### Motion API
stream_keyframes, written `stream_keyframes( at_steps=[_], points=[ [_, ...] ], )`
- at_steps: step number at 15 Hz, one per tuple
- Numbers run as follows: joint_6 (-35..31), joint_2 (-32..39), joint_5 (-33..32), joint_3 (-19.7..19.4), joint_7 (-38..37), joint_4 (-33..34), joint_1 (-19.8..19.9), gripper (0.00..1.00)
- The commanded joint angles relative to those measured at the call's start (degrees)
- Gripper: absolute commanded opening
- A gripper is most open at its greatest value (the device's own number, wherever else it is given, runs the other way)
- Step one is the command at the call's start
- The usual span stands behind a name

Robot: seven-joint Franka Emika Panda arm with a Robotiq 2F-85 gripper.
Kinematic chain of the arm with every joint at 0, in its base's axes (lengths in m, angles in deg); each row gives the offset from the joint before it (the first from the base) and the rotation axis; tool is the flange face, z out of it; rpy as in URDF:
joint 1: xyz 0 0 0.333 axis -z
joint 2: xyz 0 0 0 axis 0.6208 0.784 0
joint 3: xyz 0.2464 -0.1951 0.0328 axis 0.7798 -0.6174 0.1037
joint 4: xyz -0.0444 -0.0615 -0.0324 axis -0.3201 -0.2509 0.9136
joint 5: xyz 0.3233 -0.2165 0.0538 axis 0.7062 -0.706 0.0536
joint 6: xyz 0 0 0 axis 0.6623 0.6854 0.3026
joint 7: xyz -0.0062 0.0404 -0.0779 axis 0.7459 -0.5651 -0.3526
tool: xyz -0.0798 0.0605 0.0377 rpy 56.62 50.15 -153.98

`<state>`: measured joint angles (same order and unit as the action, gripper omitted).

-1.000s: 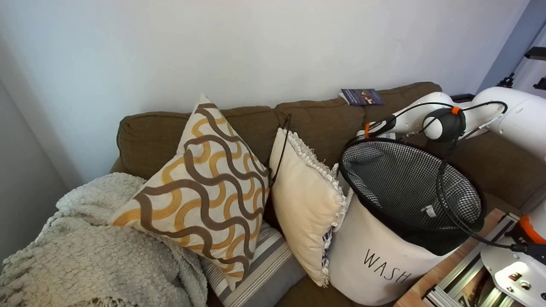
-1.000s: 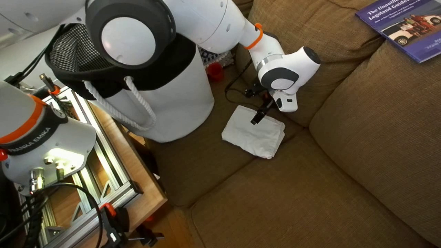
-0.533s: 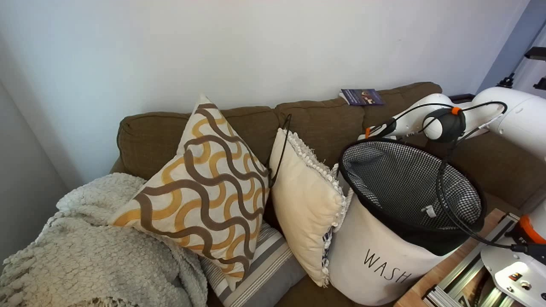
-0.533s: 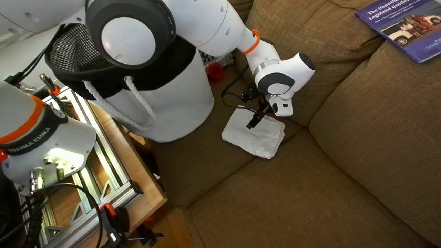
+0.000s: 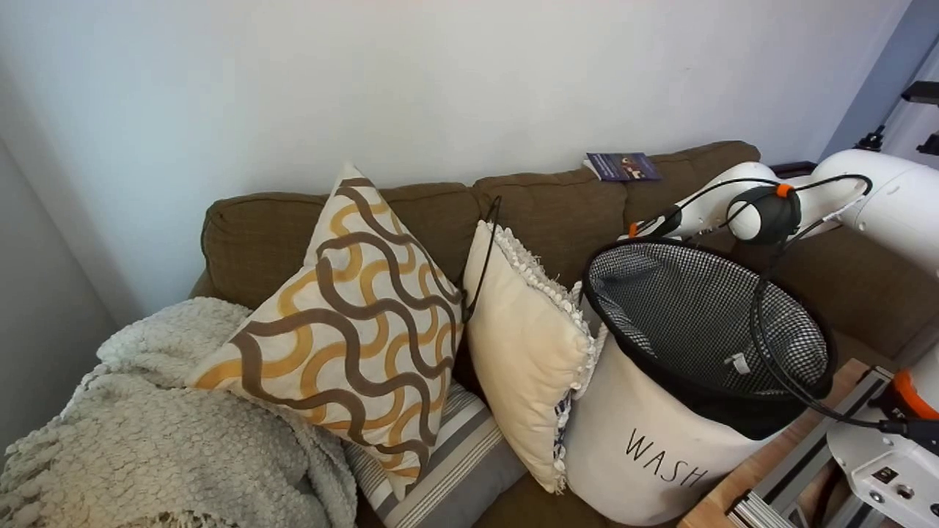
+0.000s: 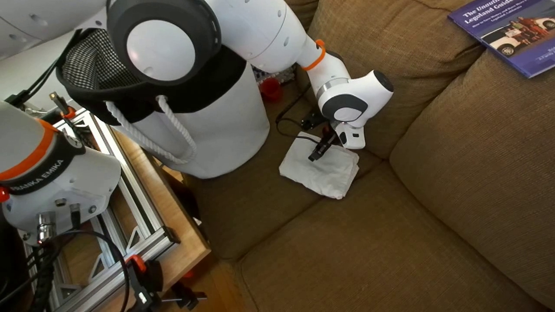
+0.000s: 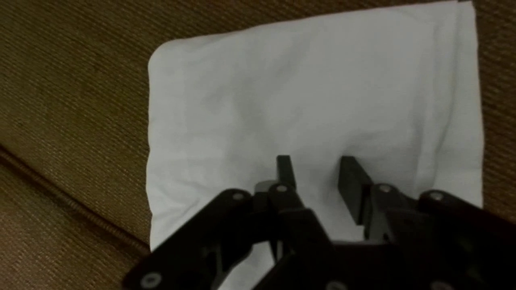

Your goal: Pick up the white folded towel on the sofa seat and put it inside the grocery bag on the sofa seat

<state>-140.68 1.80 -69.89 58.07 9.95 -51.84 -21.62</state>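
Observation:
The white folded towel [image 6: 321,173] lies flat on the brown sofa seat; in the wrist view the towel [image 7: 322,88] fills most of the picture. My gripper [image 7: 315,165] points down over it, jaws apart by a moderate gap, with flat cloth showing between the fingertips. Whether they touch the cloth I cannot tell. In an exterior view the black gripper [image 6: 316,156] is above the towel's middle. The grocery bag is a tall white fabric bin [image 6: 217,138] with a black rim and rope handles, marked WASH [image 5: 645,469] in an exterior view, where it hides the towel and gripper.
A cream pillow [image 5: 521,345] leans by the bag, near a patterned pillow [image 5: 352,330] and a fleece blanket [image 5: 169,433]. A red cup [image 6: 271,89] sits behind the bag. A book [image 6: 511,39] lies on the backrest. The robot's base stands on a wooden table [image 6: 190,242].
In an exterior view my hand has shifted slightly down and left over the towel, mostly in the first half second. The towel and bag have not moved. The glow on the robot's base has gone.

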Motion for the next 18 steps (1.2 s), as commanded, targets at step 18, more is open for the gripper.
stream_keyframes(
  at_steps=[18],
  points=[
    [-7.0, 2.9, -2.7, 0.1, 5.4, 4.8, -4.4, 1.00]
  ],
)
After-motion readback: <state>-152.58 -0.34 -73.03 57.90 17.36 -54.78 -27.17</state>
